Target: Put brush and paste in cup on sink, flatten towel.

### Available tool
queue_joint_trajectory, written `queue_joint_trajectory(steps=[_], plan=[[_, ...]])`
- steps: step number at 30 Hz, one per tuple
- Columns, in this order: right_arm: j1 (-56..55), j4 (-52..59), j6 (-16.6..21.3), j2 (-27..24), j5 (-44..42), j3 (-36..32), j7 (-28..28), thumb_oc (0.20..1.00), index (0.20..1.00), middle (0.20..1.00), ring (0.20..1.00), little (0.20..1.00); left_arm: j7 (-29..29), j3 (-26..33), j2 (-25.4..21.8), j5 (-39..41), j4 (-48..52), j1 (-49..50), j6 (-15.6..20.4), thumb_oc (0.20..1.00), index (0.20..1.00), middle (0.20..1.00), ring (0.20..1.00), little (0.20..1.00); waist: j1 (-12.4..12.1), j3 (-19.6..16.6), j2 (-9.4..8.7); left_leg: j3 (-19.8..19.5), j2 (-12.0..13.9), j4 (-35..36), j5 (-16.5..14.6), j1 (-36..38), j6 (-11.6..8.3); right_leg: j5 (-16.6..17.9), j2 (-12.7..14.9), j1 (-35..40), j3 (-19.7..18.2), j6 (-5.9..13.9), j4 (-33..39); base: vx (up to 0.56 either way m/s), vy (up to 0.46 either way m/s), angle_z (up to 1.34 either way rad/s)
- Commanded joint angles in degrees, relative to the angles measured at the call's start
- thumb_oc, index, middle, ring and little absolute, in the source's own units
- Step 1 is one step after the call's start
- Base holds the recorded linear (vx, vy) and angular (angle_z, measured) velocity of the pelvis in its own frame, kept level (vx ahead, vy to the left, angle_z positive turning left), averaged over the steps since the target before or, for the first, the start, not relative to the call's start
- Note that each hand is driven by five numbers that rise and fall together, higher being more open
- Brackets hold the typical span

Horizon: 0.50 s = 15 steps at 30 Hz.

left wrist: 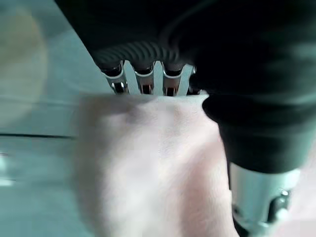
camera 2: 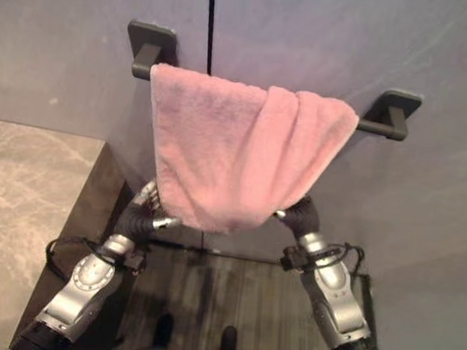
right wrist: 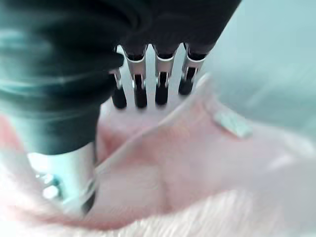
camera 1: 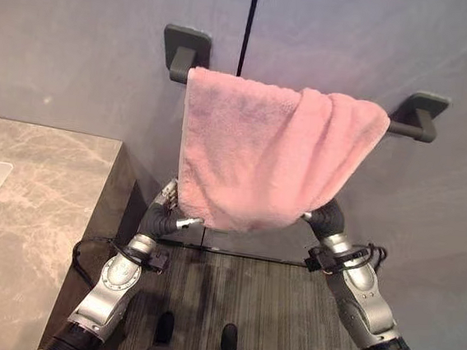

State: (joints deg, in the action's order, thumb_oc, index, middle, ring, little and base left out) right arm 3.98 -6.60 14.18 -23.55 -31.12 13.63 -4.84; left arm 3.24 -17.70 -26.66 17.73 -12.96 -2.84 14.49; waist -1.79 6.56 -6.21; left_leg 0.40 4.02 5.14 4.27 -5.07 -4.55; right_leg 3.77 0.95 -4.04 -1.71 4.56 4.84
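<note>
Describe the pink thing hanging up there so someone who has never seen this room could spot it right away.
Look at the grey wall to the right of the marble counter. A dark rail on two brackets is fixed to it, and the pink towel hangs over that rail. It is the one soft, fluffy pink item among grey and stone surfaces, bunched in folds towards its right end.

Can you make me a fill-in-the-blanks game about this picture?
1. The towel is the colour ____.
2. It hangs over a dark ____ on the wall.
3. The towel is bunched toward the robot's ____ side.
4. The left hand and right hand reach up ____ the towel.

Missing words: pink; bar; right; under
</note>
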Motion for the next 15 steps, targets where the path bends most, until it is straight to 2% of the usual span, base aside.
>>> queue_joint_trajectory(steps=[1,4,5,9,10,12,15], plan=[[-0.9,0.3,0.3,0.3,2.8,-1.3,0.6,1.0,1.0,1.0,1.0,1.0,-0.9,-0.7,-1.0,-3.8,-3.3,-0.1,1.4,1.0,1.0,1.0,1.0,1.0,-0.1,-5.4,-0.71,1.8,-2.1,-0.1,-2.2,2.8,0.32,3.5,2.0,-1.5,0.3,4.0,-1.1,0.02,0.013,-0.03],[-1.6,-5.2,0.0,1.3,2.8,-1.9,1.1,1.0,1.0,1.0,1.0,1.0,-1.2,-0.5,-0.6,-5.0,-6.5,0.5,1.1,1.0,1.0,1.0,1.0,1.0,0.0,-5.8,-0.36,2.0,-2.1,-0.1,-2.3,3.6,0.37,3.2,2.0,-0.8,0.3,3.92,-1.3,0.01,0.014,0.0],[-1.7,-12.6,-0.4,2.3,5.0,-2.4,3.0,1.0,1.0,1.0,1.0,1.0,-0.8,-0.3,0.0,-6.2,-11.1,0.9,0.5,1.0,1.0,1.0,1.0,1.0,0.1,-6.4,0.04,2.1,-2.1,-0.1,-2.3,4.2,0.35,3.1,2.1,-0.3,0.3,3.85,-1.4,0.01,0.032,-0.01],[-1.7,-24.2,-0.9,4.6,4.3,-3.0,3.7,1.0,1.0,1.0,1.0,1.0,-0.2,-0.6,1.0,-11.4,-20.0,1.1,-0.7,1.0,1.0,1.0,1.0,1.0,0.1,-6.6,0.56,2.2,-2.1,-0.1,-2.3,5.1,0.46,2.7,2.1,0.5,0.6,3.65,-1.7,0.0,0.023,-0.03],[-1.8,-29.6,-1.4,5.1,5.6,-2.9,3.8,1.0,1.0,1.0,1.0,1.0,0.5,-0.6,1.2,-15.2,-24.1,1.1,-1.0,1.0,1.0,1.0,1.0,1.0,0.1,-6.8,0.76,2.1,-2.0,-0.1,-2.4,5.4,0.46,2.6,2.1,0.8,0.7,3.54,-1.7,0.0,0.0,0.0],[-1.7,-32.2,-1.4,5.1,6.8,-2.7,4.2,1.0,1.0,1.0,1.0,1.0,0.6,-0.7,1.3,-16.5,-25.7,1.1,-1.0,1.0,1.0,1.0,1.0,1.0,0.1,-6.7,0.9,2.1,-2.0,-0.1,-2.4,5.5,0.45,2.4,2.1,1.0,0.7,3.45,-1.8,0.0,0.0,0.0],[-2.4,-38.4,-1.8,5.9,8.6,-1.7,3.7,1.0,1.0,1.0,1.0,1.0,0.7,0.6,3.3,-16.9,-33.9,1.9,-1.7,1.0,1.0,1.0,1.0,1.0,0.3,-6.7,1.28,2.0,-1.8,-0.1,-2.3,5.8,0.36,2.3,2.1,1.1,0.9,3.24,-2.0,0.0,0.009,0.01]])
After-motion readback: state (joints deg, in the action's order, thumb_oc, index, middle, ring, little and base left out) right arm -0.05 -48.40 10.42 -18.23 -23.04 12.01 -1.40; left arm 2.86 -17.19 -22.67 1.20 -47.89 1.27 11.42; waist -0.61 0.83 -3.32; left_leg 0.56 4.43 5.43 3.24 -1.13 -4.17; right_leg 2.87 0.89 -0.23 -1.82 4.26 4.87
